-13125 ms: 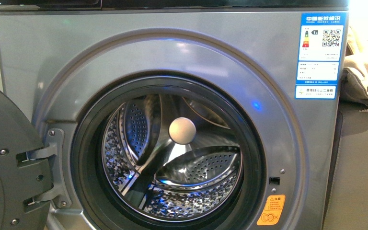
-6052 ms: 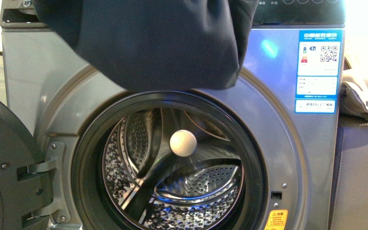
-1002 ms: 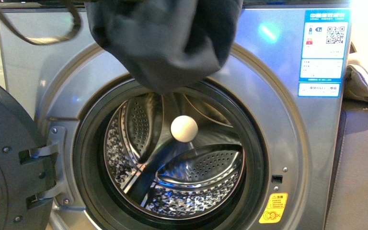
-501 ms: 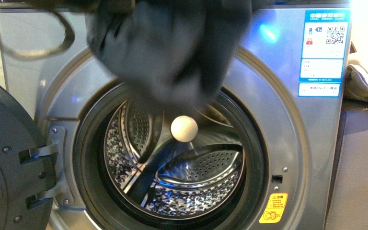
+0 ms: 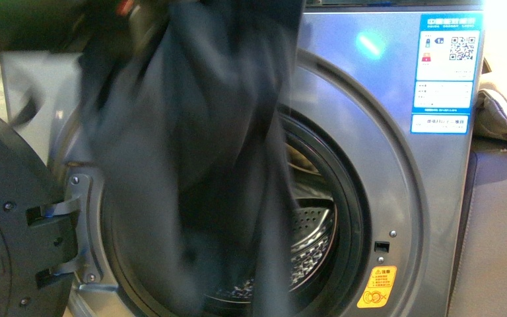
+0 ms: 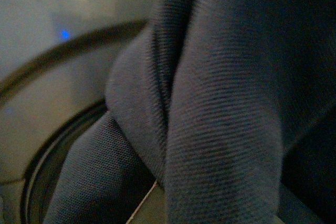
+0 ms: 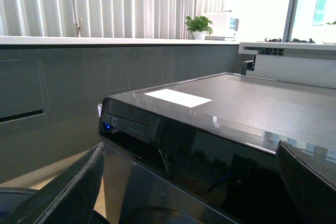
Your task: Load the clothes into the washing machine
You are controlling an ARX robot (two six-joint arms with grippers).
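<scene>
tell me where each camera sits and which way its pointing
Front view: on the robot's body, facing the washing machine porthole, with the clothes hanging across it; no arm can be clearly made out.
Left wrist view: on the left wrist, close up on the clothes, the grey machine front behind; no fingers show.
Right wrist view: on the right wrist, looking over the machine's dark top toward a counter with a tap; its two fingers show, spread and empty.
Shared: front and left wrist views both show the clothes and the black door rim.
</scene>
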